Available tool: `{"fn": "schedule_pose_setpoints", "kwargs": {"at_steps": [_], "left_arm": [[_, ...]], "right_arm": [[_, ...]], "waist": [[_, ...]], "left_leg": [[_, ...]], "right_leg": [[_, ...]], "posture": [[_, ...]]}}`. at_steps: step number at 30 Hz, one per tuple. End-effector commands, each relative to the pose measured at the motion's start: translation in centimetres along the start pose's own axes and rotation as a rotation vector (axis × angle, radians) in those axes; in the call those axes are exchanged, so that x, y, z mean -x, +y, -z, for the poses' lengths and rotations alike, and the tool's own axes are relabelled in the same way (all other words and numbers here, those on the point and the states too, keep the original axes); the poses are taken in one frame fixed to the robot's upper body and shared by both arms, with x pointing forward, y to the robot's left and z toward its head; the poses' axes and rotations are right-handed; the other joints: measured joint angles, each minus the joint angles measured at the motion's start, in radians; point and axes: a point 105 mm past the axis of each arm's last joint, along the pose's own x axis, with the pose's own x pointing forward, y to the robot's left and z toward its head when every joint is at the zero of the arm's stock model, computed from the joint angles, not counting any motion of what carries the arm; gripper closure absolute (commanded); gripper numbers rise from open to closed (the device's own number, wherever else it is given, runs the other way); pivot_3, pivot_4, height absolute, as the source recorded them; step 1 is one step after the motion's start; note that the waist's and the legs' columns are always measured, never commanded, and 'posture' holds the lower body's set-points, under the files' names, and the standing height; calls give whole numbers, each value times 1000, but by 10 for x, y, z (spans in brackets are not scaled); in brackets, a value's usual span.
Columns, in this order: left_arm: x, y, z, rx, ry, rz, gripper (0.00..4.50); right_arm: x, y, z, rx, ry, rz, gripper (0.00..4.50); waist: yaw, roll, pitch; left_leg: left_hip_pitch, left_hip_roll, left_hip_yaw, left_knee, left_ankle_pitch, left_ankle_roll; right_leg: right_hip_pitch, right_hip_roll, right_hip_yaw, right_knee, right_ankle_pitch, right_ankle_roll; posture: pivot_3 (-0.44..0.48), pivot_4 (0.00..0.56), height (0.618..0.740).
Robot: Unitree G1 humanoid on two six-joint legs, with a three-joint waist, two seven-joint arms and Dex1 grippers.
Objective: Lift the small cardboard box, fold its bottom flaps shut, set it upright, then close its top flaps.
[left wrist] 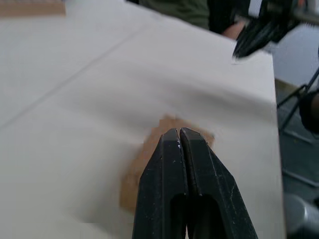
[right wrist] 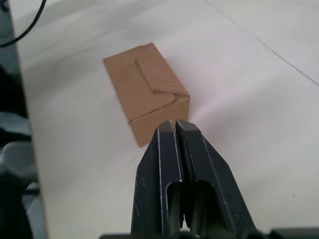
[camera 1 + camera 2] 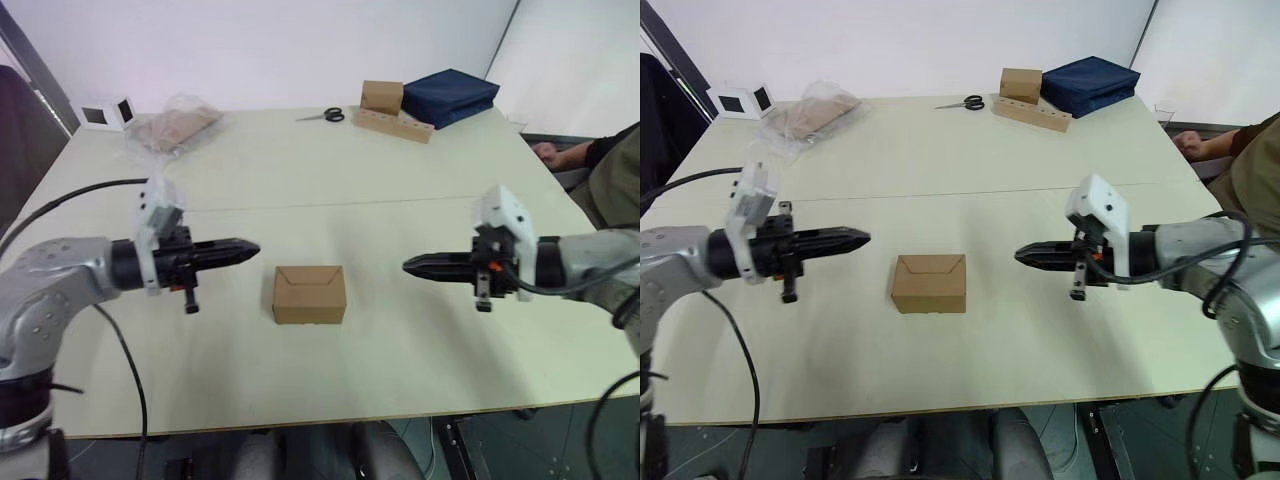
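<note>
- I see the small cardboard box resting on the table, midway between both grippers, its top flaps folded flat
- My left gripper has its fingers pressed together, holding nothing, just left of the box
- My right gripper is likewise pinched closed and empty, apart from the box

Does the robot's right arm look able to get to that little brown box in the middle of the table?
Probably yes. The right gripper points straight at the small cardboard box with only bare table between them. Its fingers are shut, so they would need to open first.
</note>
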Motion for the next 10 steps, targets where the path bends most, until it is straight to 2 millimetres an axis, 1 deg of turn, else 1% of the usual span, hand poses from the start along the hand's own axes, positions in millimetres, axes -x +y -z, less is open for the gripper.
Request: {"fn": "schedule_pose_setpoints", "kwargs": {"at_steps": [1,6,10], "left_arm": [[32,-6,-3,-57,77,-19,4485],[54,-12,6,-34,161,-8,4485],[58,-10,8,-27,169,-17,4485]], "right_arm": [[23,8,-5,53,46,-11,4500],[39,13,1,57,114,-35,4500],[41,14,3,60,116,-40,4500]], "waist": [[2,0,0],[9,0,0],[8,0,0]], "left_leg": [[0,0,1,0,0,0],[1,0,1,0,0,0],[1,0,1,0,0,0]], "right_leg": [[0,0,0,0,0,0],[2,-1,0,-1,0,0],[2,-1,0,-1,0,0]], "posture": [[0,150,740],[0,150,740],[0,150,740]]}}
